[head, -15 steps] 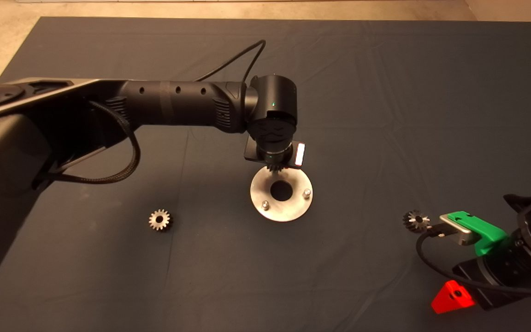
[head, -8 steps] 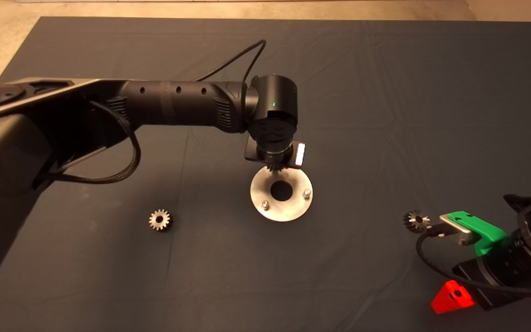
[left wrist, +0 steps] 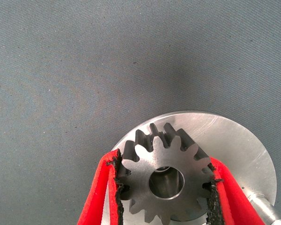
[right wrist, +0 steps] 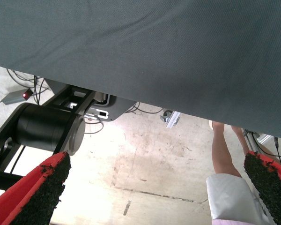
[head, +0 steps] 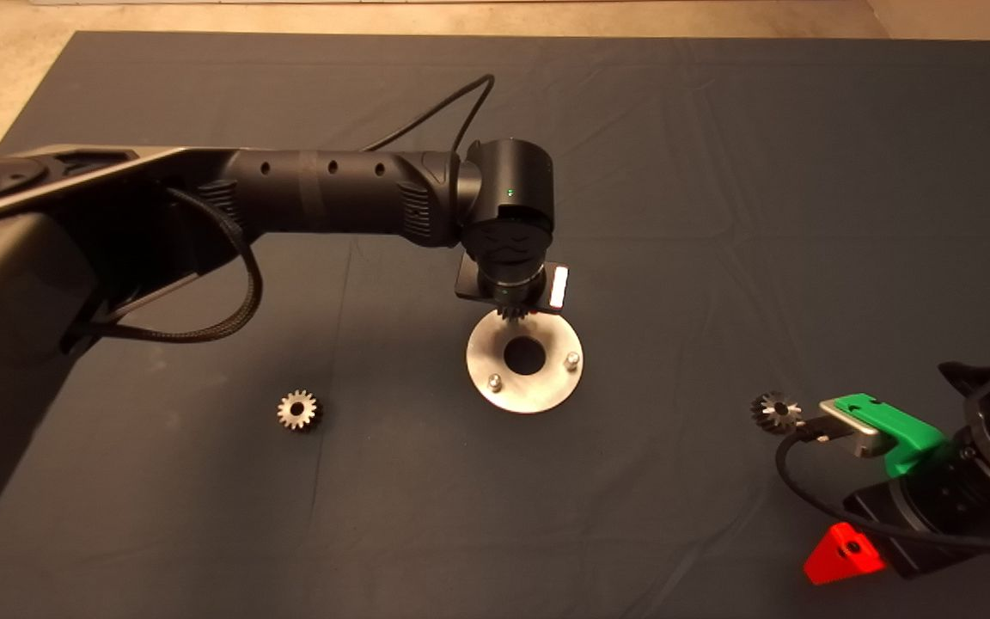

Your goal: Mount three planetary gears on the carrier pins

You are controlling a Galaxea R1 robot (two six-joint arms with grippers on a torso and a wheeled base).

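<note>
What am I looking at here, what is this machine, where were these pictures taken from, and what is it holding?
This is a two-armed robot at a table with a dark mat. One picture looks down from above; the other two come from cameras on the wrists. The left gripper has its red jaws shut on a small silvery toothed gear over a shiny round metal disc with upright pins. Two more gears lie on the mat. The right gripper waits open at the lower right edge, seeing the floor and a person's leg.
</note>
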